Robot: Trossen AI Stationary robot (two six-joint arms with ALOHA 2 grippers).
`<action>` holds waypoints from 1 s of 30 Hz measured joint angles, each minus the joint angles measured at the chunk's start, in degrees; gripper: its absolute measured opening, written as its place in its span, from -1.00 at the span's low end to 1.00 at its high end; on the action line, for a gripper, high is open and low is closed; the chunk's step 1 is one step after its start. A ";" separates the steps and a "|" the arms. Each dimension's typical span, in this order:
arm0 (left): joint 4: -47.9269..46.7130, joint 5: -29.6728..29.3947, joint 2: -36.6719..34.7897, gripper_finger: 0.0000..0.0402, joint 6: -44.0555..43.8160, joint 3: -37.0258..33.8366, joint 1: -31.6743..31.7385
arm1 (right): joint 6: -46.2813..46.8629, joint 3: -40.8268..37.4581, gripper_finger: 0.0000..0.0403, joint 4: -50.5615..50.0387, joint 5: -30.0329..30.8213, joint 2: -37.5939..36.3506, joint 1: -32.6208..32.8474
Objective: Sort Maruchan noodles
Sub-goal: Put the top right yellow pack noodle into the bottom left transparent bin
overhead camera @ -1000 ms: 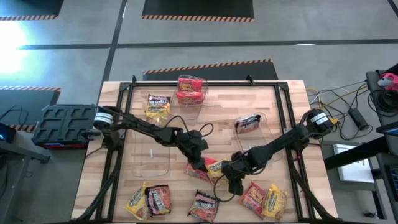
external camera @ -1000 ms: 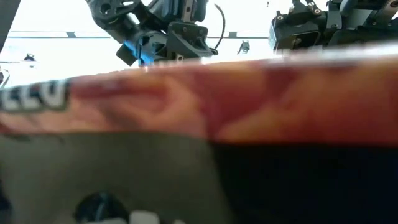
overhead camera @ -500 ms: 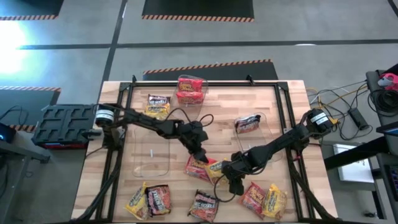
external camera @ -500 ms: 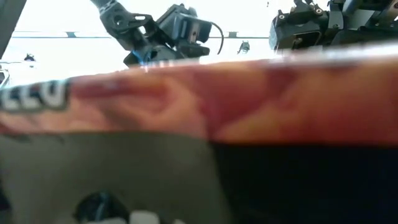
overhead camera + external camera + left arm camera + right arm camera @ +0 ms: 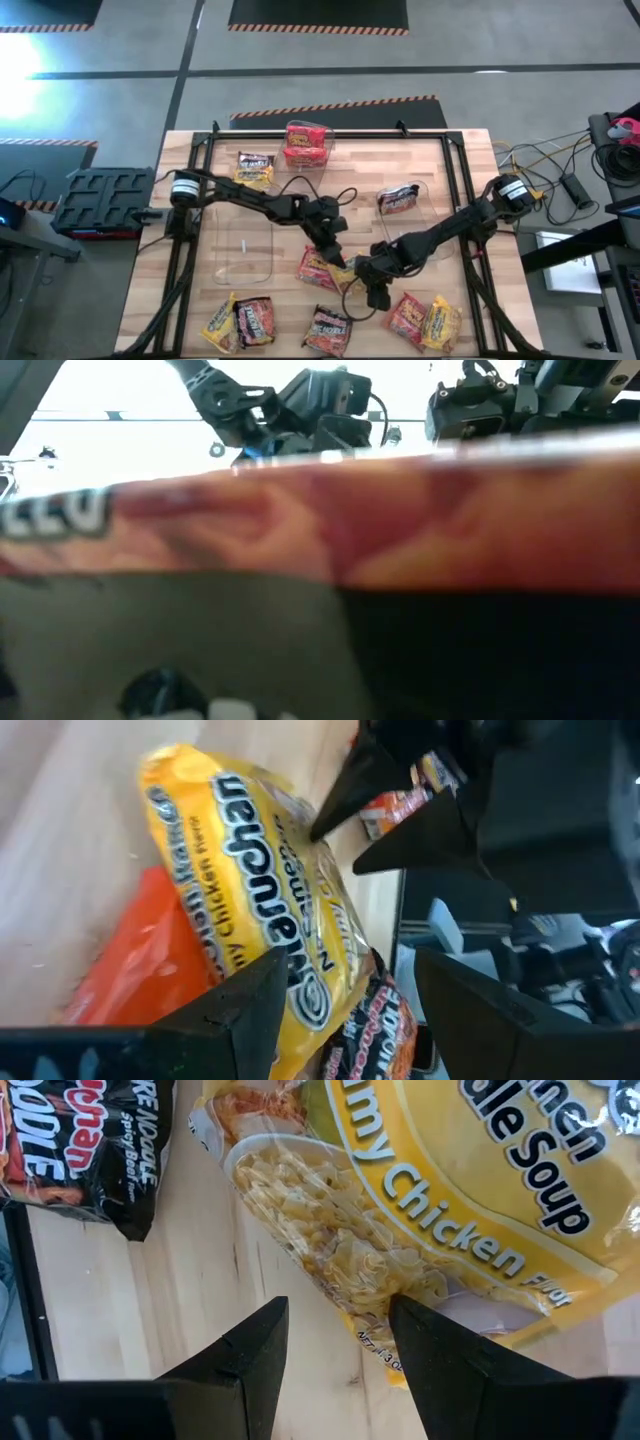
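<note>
Sorting partly done: some Maruchan packets [image 5: 306, 142] sit in bins at the desk's [image 5: 470, 170] far side, several lie loose along the near edge, while the left pincer [image 5: 337, 256] and right pincer [image 5: 372, 290], both apart and empty, flank a yellow packet [image 5: 347, 272] mid-desk

Counted on the worktop [image 5: 460, 170]: twelve noodle packets [image 5: 253, 172], two robot arms [image 5: 250, 200], three clear bins [image 5: 245, 262]. By colour: four red, four yellow, four dark.
</note>
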 joint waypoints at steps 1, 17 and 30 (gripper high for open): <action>-0.58 0.54 0.48 0.01 -0.02 0.40 -0.04 | -0.41 0.00 -0.14 -0.02 0.09 0.00 -0.04; -6.43 0.21 0.18 0.01 5.43 2.47 2.50 | -2.79 -0.02 -0.14 0.00 1.77 0.00 -0.04; -13.63 -4.77 0.07 0.01 9.07 1.86 2.71 | -3.46 -0.02 -0.14 0.00 1.37 0.00 -0.29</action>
